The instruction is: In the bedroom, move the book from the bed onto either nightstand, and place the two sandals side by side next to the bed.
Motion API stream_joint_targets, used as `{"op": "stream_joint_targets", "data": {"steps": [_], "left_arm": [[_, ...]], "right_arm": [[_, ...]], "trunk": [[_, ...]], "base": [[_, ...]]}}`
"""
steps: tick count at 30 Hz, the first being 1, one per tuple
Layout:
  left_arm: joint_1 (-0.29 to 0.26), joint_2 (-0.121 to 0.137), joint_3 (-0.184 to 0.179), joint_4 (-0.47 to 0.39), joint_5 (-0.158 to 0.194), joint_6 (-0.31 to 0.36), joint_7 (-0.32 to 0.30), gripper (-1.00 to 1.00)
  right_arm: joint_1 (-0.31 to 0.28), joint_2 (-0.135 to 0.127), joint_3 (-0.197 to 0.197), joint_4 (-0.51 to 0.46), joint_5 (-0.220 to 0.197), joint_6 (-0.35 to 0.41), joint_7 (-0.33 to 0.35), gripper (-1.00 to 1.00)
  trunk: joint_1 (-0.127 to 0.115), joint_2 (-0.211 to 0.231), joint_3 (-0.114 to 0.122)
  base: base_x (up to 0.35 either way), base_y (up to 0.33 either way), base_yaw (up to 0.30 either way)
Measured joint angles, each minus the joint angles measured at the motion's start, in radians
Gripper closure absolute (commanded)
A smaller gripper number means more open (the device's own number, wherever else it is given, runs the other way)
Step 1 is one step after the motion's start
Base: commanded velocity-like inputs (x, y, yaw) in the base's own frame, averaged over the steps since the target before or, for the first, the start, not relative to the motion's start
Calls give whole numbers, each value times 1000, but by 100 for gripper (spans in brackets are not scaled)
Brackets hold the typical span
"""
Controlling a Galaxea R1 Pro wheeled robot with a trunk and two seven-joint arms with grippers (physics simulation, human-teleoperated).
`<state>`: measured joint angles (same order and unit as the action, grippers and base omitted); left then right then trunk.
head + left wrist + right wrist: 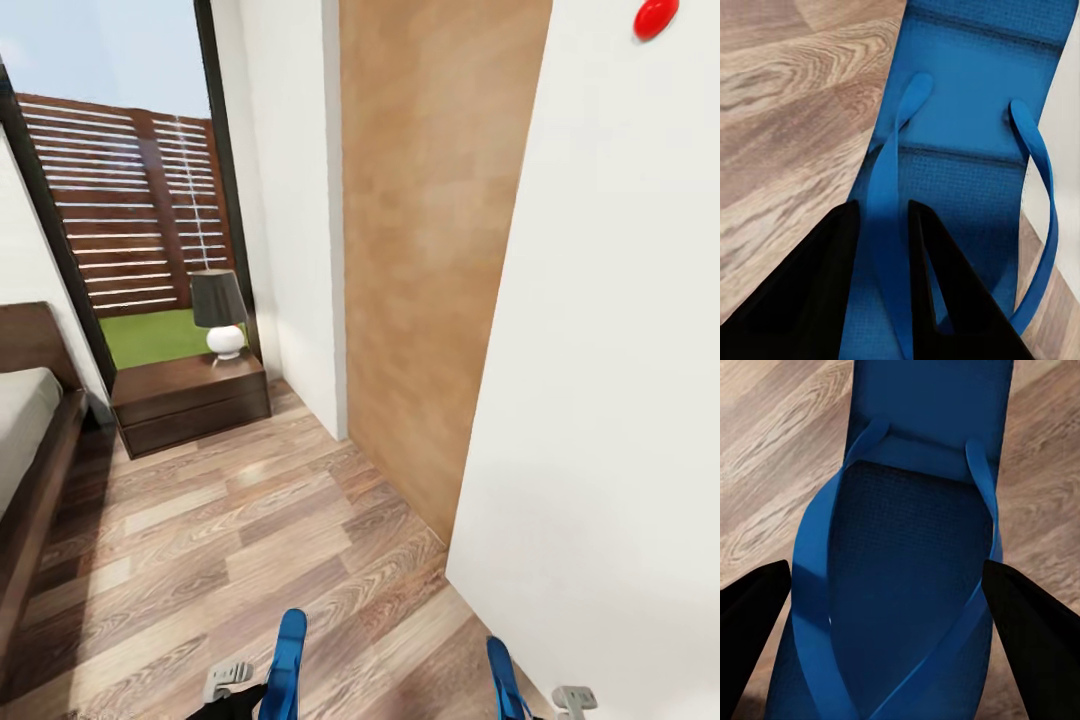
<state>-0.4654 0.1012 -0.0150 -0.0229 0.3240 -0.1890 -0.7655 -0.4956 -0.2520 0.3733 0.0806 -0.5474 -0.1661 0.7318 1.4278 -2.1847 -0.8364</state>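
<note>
Two bright blue sandals rise from the bottom edge of the head view, one [286,660] at my left gripper [240,692], the other [503,678] at my right gripper [562,702]. In the left wrist view the gripper [883,211] is shut on a strap of its sandal [975,112], above the plank floor. In the right wrist view the gripper [886,566] has its fingers spread wide, pressing both side edges of its sandal [915,555]. The bed [30,440] is at the far left, and the nightstand [185,390] stands beyond it by the window. The book is out of view.
A lamp [220,310] with a dark shade sits on the nightstand. A white wall [600,400] and a wood-panelled wall [430,250] close in on the right. Wood-plank floor [220,540] runs between the bed and these walls. The dark-framed window [130,200] lies ahead.
</note>
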Motion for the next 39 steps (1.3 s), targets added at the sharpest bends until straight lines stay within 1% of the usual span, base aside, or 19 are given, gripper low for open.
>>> {"op": "stream_joint_targets", "data": {"steps": [11,24,36,39], "left_arm": [[0,-4,0,0,0,0,0,100],[0,-6,0,0,0,0,0,100],[0,-6,0,0,0,0,0,100],[1,-6,0,0,1,0,1,100]], "right_arm": [[0,1,0,0,-1,-1,-1,100],[0,1,0,0,0,0,0,100],[0,1,-1,0,0,-1,0,100],[0,1,-1,0,0,0,0,100]], "trunk": [[0,0,0],[0,0,0],[0,0,0],[0,0,0]], "base": [[24,-14,275],[259,-50,57],[23,-1,256],[17,-2,106]]}}
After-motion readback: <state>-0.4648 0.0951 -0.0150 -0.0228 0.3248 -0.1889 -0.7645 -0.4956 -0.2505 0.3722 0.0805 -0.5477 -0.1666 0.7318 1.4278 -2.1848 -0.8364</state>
